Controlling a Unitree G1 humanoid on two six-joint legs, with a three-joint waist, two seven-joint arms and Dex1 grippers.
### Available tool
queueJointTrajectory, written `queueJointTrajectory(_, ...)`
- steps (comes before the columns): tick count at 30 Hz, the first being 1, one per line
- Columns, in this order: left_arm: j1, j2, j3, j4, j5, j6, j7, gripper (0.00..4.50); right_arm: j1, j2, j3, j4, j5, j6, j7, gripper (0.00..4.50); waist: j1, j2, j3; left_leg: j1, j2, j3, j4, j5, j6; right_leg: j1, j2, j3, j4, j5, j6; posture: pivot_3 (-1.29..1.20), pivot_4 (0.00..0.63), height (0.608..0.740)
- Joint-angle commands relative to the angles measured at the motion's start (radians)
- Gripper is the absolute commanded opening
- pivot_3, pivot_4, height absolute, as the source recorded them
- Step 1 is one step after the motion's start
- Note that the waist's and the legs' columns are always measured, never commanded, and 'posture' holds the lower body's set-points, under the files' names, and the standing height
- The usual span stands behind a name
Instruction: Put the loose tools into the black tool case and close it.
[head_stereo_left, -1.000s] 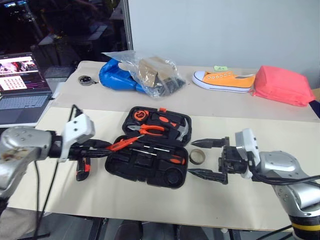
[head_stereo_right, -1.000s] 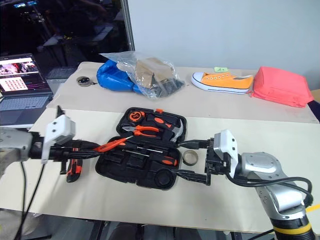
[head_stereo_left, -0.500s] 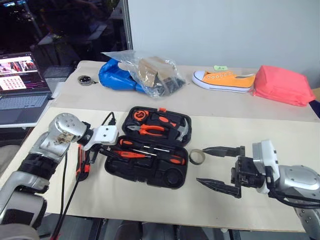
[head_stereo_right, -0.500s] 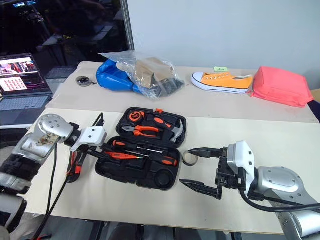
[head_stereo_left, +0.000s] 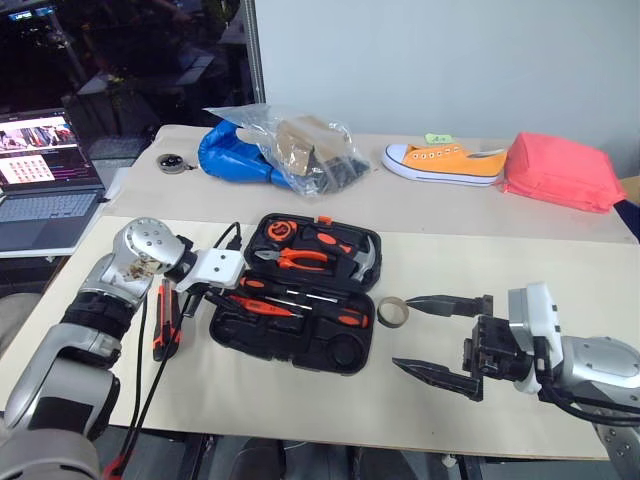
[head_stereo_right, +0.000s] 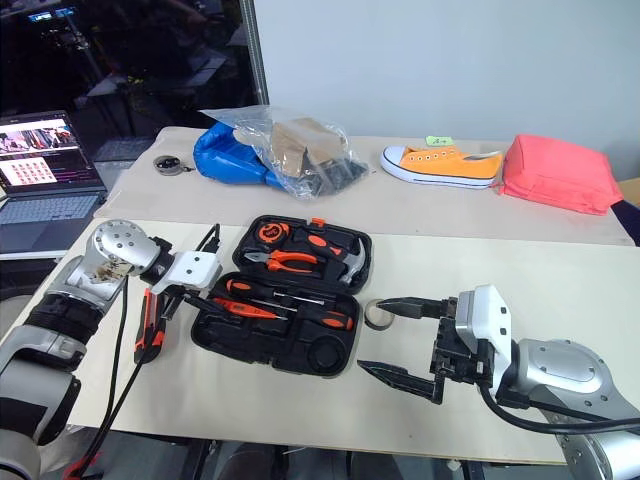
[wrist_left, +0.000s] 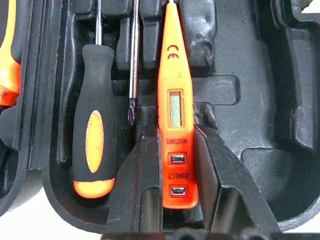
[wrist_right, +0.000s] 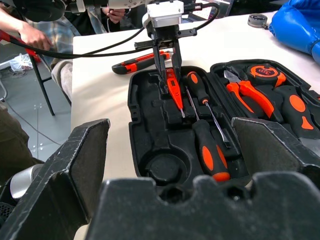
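The black tool case (head_stereo_left: 228, 335) lies open on the table. My left gripper (head_stereo_left: 222, 297) is shut on the butt of the slim orange screwdriver (wrist_left: 176, 102), which lies along a slot in the case's near half. Beside it rests an orange-and-black screwdriver (wrist_left: 94, 145). A second one (head_stereo_left: 345, 318) lies with its handle to the right. The utility knife (head_stereo_left: 165, 322) lies on the table left of the case. My right gripper (head_stereo_left: 440, 335) stands open to the right of the case, holding nothing.
Pliers (head_stereo_left: 300, 261), a hammer (head_stereo_left: 365, 258) and a tape measure (head_stereo_left: 281, 230) sit in the lid. A tape roll (head_stereo_left: 393, 313) lies beside the case. Farther back are a laptop (head_stereo_left: 48, 205), a plastic bag (head_stereo_left: 290, 148), an orange shoe (head_stereo_left: 445, 160) and a pink pouch (head_stereo_left: 560, 172).
My left gripper swung in from the left and tipped down, lowering the orange screwdriver into the case's near half. My right gripper drew back a little from the case, still open.
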Motion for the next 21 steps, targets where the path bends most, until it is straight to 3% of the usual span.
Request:
queueJointTrajectory(1,-0.011,0.004,-0.004,0.03,0.034,0.022,-0.008,0.43,-0.002,-0.013,-0.03,-0.03,0.021,-0.005,-0.008,4.5,-0.002,0.0,0.0,0.0,0.0,0.0,0.0,0.0,0.0,0.0,0.0,0.0,0.0,0.0,0.0,0.0,0.15,0.74)
queueJointTrajectory(2,-0.014,0.002,0.002,0.028,0.031,0.031,-0.003,0.93,-0.001,-0.014,-0.03,-0.028,0.021,-0.007,-0.006,4.5,-0.002,0.0,0.0,0.0,0.0,0.0,0.0,0.0,0.0,0.0,0.0,0.0,0.0,0.0,0.0,0.0,0.15,0.74)
queueJointTrajectory(6,-0.005,0.016,0.042,-0.044,-0.02,0.076,0.003,2.19,-0.007,-0.019,-0.026,-0.023,0.023,-0.008,-0.005,4.5,-0.002,0.0,0.0,0.0,0.0,-0.001,0.0,0.0,0.0,0.0,0.0,0.0,0.0,0.0,0.0,0.0,0.15,0.74)
queueJointTrajectory(13,0.089,0.102,0.217,-0.36,-0.232,0.415,0.036,2.19,-0.033,-0.018,-0.004,0.006,0.014,-0.02,0.011,4.5,-0.004,0.0,0.0,-0.003,0.0,-0.002,0.0,-0.001,0.001,-0.001,0.0,0.0,-0.001,0.001,-0.002,0.0,0.15,0.74)
queueJointTrajectory(14,0.106,0.105,0.243,-0.398,-0.259,0.48,0.062,1.68,-0.04,-0.016,0.003,0.012,0.011,-0.023,0.013,4.5,-0.003,0.0,0.0,-0.003,0.0,-0.002,0.0,-0.001,0.001,-0.001,0.0,0.0,-0.001,0.001,-0.003,0.0,0.15,0.74)
queueJointTrajectory(19,0.261,0.035,0.375,-0.594,-0.354,0.684,0.291,0.04,-0.082,-0.007,0.037,0.044,-0.003,-0.03,0.019,4.5,-0.001,0.0,0.0,-0.001,0.0,-0.003,0.0,0.0,0.001,0.0,0.0,0.0,0.0,-0.001,0.001,0.0,0.15,0.74)
queueJointTrajectory(21,0.34,-0.001,0.383,-0.672,-0.352,0.709,0.372,0.04,-0.088,-0.007,0.04,0.049,-0.003,-0.031,0.019,4.5,0.0,0.0,0.0,-0.001,0.001,-0.004,0.0,0.0,0.001,0.0,-0.001,0.0,0.0,0.0,0.001,0.0,0.15,0.74)
